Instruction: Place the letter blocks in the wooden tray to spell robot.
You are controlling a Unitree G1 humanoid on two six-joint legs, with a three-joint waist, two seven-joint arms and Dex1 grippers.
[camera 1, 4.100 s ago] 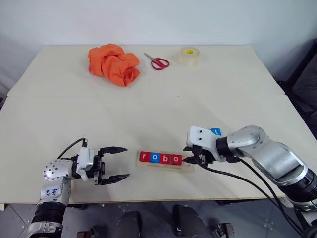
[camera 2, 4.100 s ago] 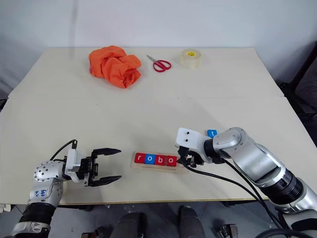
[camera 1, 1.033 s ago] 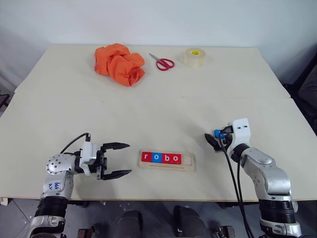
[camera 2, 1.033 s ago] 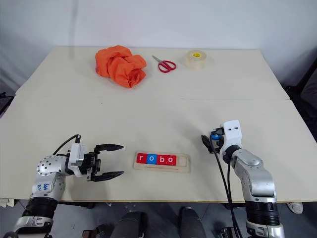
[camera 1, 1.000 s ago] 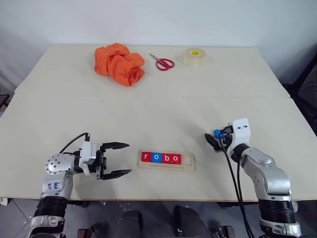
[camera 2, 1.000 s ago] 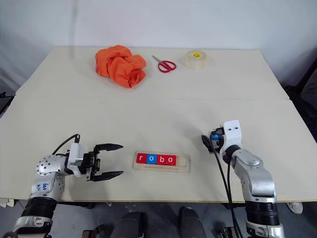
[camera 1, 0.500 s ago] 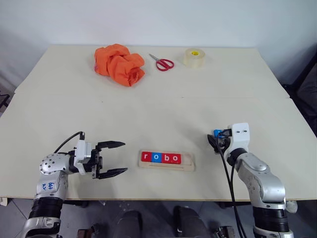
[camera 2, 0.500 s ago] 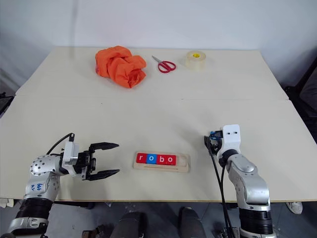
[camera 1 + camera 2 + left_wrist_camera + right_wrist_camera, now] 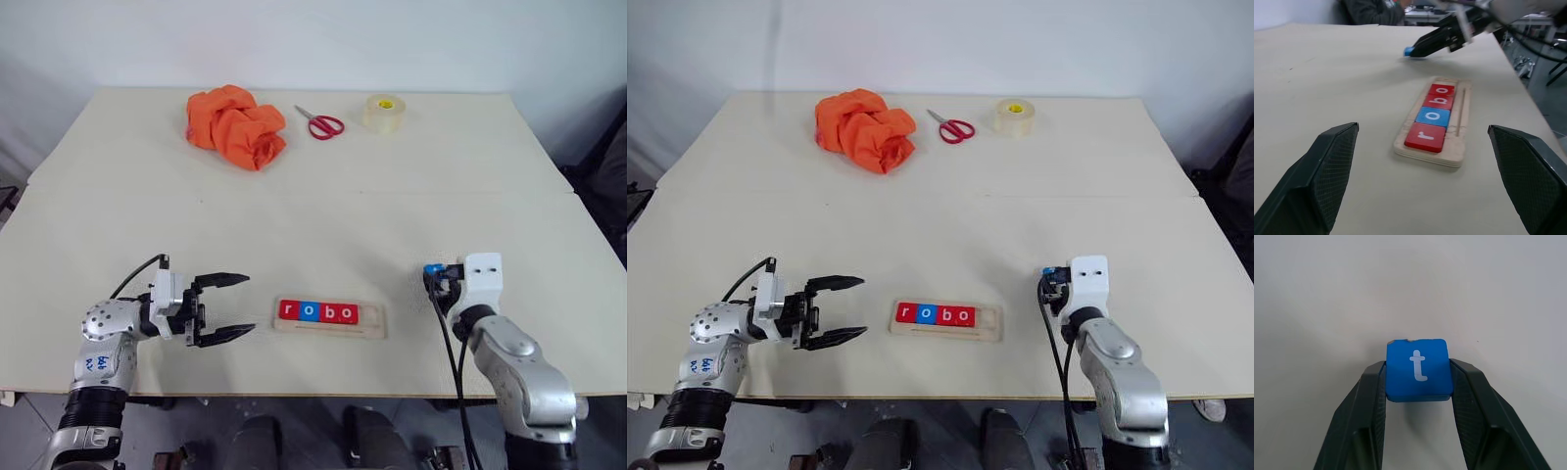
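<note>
The right gripper (image 9: 1418,382) pinches the blue t block (image 9: 1418,368) just above the table, right of the wooden tray (image 9: 329,319) spelling r, o, b, o. Best carried level to the empty end slot. Left gripper (image 9: 223,308) hangs wide open. The tray's end slot looks small and faint

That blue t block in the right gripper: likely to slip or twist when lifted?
Probably not: the blue t block looks stiff and flat-sided, and the right gripper clamps its opposite sides squarely. Being small, it is likely light. Its smooth faces might slide slightly.
</note>
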